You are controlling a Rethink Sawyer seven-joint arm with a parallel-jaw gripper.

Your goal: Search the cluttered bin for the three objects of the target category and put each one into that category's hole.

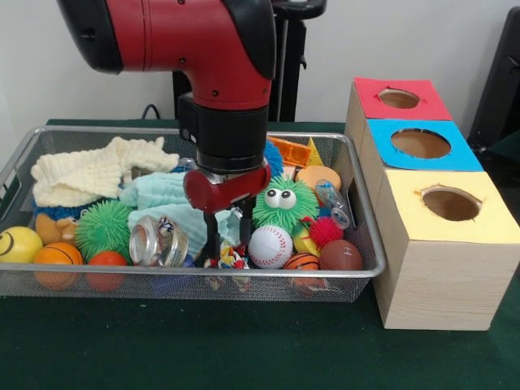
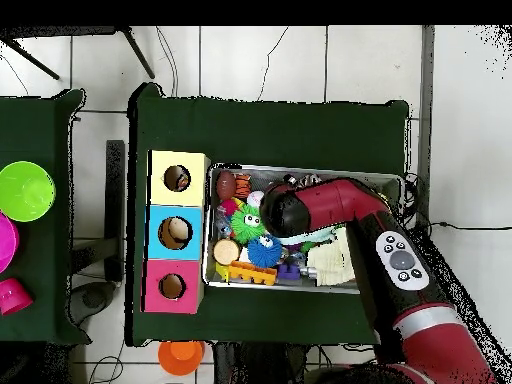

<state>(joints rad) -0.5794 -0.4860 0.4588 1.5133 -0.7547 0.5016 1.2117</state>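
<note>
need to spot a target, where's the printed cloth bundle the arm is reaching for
In the front view the printed cloth bundle lies at the basket's near rim, under the gripper, left of the baseball.

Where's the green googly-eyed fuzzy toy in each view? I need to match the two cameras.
Front view: the green fuzzy toy sits in the right half of the wire bin, just above the baseball.
Overhead view: the toy lies toward the bin's left end.
Shared landmark: the yellow-ringed hole.
</note>
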